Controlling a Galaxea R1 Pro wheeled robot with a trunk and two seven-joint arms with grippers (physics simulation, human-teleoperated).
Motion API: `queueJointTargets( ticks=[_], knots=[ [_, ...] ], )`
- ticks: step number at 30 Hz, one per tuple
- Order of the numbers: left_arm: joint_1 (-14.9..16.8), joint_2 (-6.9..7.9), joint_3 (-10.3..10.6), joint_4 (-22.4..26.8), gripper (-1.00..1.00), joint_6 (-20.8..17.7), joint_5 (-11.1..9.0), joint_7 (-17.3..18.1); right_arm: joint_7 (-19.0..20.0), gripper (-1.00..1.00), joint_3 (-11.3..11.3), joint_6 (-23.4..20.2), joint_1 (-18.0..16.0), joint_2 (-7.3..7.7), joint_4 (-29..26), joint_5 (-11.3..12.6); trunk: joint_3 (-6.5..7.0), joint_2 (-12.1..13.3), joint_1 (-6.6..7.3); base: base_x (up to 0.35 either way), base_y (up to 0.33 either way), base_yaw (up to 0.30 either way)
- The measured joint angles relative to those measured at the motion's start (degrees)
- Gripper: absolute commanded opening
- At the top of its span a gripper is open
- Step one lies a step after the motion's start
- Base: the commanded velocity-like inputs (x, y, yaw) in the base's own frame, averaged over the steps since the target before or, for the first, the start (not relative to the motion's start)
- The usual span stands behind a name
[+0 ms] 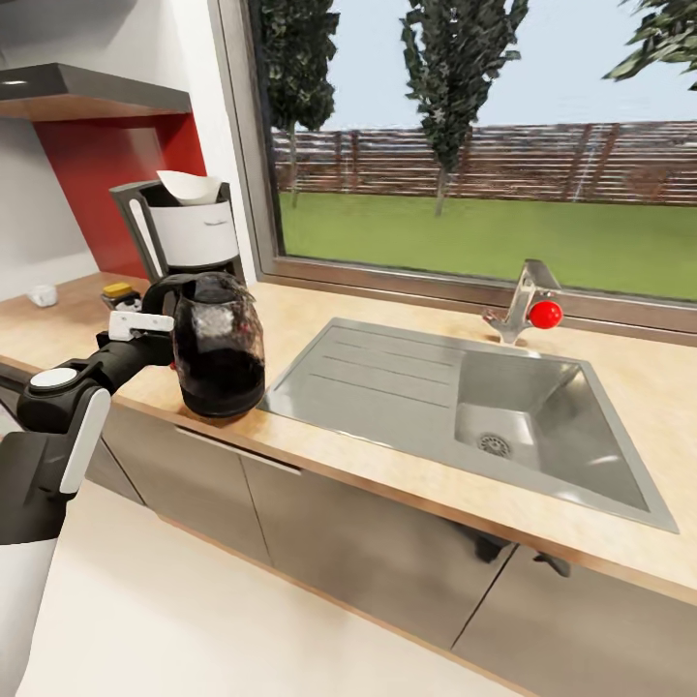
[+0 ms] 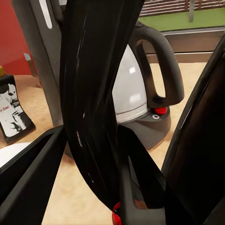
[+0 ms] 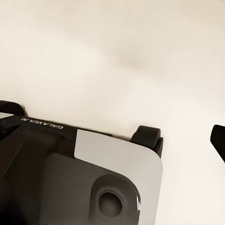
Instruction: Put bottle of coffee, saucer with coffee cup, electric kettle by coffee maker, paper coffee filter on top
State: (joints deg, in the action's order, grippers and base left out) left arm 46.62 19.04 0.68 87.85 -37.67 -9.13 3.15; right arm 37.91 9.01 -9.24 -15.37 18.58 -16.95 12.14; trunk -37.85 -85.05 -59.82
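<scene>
A light tan wood-look kitchen countertop runs beneath a wide window, over grey cabinet fronts. A steel sink is set into the slab, its tap at the back edge. Toward the left end, the coffee maker stands near the back with a paper coffee filter on top. The bottle of coffee stands just beside it. The electric kettle stands near the front edge, just in front of the coffee maker. A small white item sits at the far left.

Glossy dark glass electric kettle; wood-look kitchen countertop
</scene>
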Motion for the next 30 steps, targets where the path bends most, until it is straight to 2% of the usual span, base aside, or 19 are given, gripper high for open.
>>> queueJointTargets(
  ticks=[19,23,30],
  knots=[
    [0.0,0.00,0.0,0.0,-1.00,0.0,0.0,0.0,0.0,1.00,0.0,0.0,0.0,0.00,0.0,0.0,0.00,0.0,0.00,0.033,0.000,0.000],
    [0.0,0.00,0.0,0.0,-1.00,0.0,0.0,0.0,0.0,1.00,0.0,0.0,0.0,0.00,0.0,0.0,-0.71,-1.6,-0.88,0.000,0.000,0.000],
    [0.0,0.00,0.0,0.0,-1.00,0.0,0.0,0.0,0.0,1.00,0.0,0.0,0.0,0.00,0.0,0.0,-1.26,-2.8,-1.54,0.000,0.000,0.000]
  ],
)
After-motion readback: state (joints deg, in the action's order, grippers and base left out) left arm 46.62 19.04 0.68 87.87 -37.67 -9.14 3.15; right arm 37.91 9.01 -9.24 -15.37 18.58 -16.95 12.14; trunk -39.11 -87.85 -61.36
